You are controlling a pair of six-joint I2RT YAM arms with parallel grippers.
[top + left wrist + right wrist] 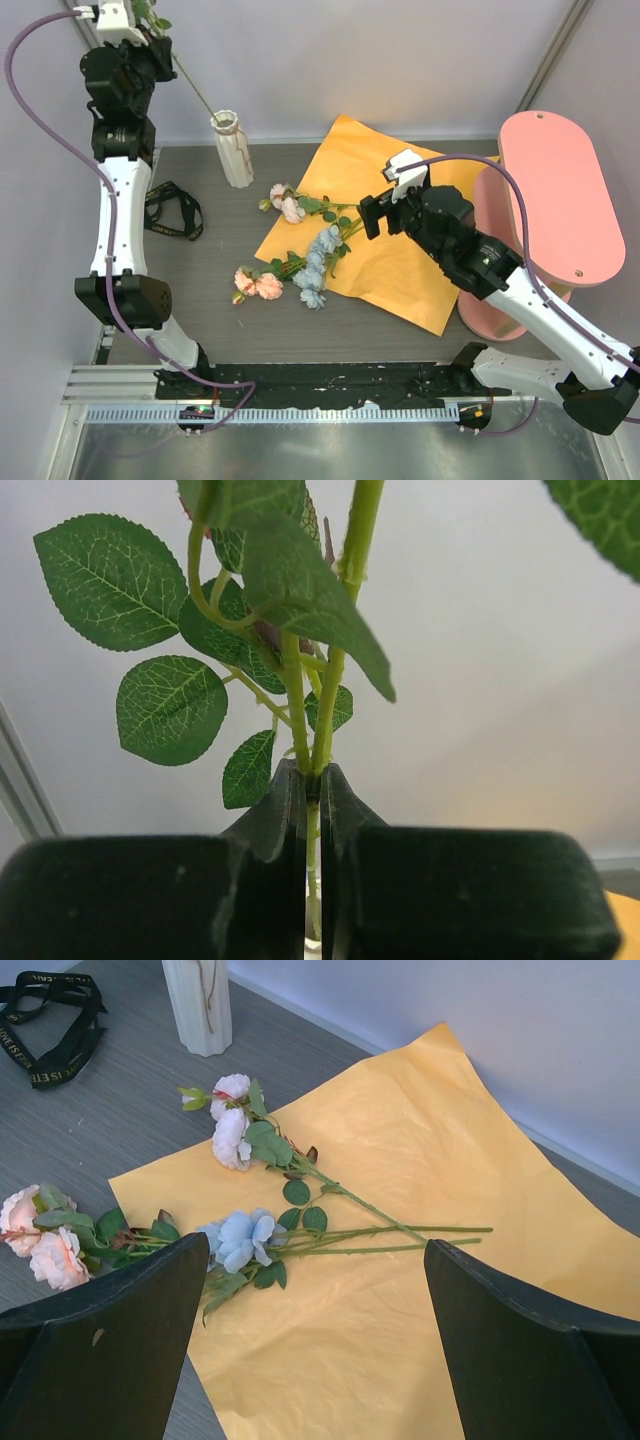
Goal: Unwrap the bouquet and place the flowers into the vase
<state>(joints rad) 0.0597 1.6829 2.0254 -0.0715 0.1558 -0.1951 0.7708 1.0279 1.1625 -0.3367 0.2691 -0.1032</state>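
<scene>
Pinches stem (293,690) in left gripper (312,780), upper left; gapes empty at right gripper (315,1250); risks toppling vase (235,155) by sideways pull.

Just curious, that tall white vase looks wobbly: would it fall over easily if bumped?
Probably yes. The vase is tall and narrow on a small base, so a sideways nudge could tip it. The flower stem leaning into its mouth from the left gripper may lever it. Its ribbed wall looks rigid.
</scene>
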